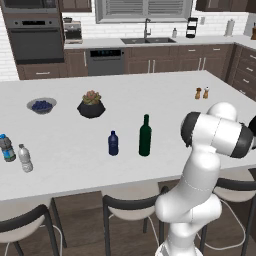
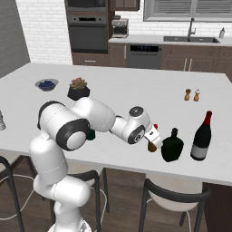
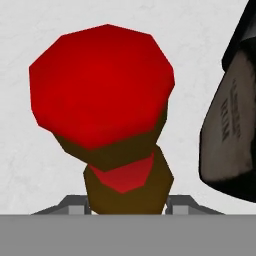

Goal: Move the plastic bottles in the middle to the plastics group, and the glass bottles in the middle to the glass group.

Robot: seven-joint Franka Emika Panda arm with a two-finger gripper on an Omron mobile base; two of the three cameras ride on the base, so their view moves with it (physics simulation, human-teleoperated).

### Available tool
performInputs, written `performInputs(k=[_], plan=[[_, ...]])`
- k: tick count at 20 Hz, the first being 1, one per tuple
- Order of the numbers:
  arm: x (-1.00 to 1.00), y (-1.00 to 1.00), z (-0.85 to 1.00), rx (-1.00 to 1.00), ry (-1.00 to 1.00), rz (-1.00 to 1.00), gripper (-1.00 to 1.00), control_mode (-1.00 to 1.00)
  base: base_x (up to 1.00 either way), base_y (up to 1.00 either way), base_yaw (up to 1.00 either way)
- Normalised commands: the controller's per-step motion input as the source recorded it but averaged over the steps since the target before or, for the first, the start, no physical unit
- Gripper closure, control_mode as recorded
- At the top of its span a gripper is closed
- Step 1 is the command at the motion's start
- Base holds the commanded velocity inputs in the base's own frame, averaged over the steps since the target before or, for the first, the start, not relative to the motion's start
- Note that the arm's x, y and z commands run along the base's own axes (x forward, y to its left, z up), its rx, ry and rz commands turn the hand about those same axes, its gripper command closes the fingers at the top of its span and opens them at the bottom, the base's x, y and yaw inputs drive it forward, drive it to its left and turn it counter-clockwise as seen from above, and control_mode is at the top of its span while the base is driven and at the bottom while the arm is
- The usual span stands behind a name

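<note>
My gripper (image 2: 152, 136) is shut on the amber-brown bottle (image 2: 152, 146), gripping it below its red cap (image 3: 100, 85). The bottle hangs just left of the squat black bottle (image 2: 172, 146) of the glass group, close to it. I cannot tell whether its base touches the counter. A taller dark bottle with a red neck (image 2: 201, 136) stands further right. In the middle of the island stand the tall dark green bottle (image 1: 145, 136) and the small dark blue bottle (image 1: 113, 143). The two clear plastic water bottles (image 1: 7, 148) (image 1: 25, 158) stand at the far left.
A bowl of blueberries (image 1: 41, 105) and a potted succulent (image 1: 91, 105) sit at the back left of the white island (image 1: 150, 95). Salt and pepper shakers (image 2: 192, 94) stand at the back right. Stools (image 2: 174, 199) line the near edge.
</note>
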Motion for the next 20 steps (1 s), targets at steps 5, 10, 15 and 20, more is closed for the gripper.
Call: performInputs(k=[5, 10, 15, 20], plan=[[0.00, -0.08, 0.05, 0.00, 0.00, 0.00, 1.00, -1.00, 0.00, 0.00, 0.00], [0.00, -0.09, 0.00, 0.00, 0.00, 0.00, 1.00, -1.00, 0.00, 0.00, 0.00], [0.00, 0.00, 0.00, 0.00, 0.00, 0.00, -1.00, -1.00, 0.00, 0.00, 0.00], [0.00, 0.00, 0.00, 0.00, 0.00, 0.00, -1.00, -1.00, 0.00, 0.00, 0.00]])
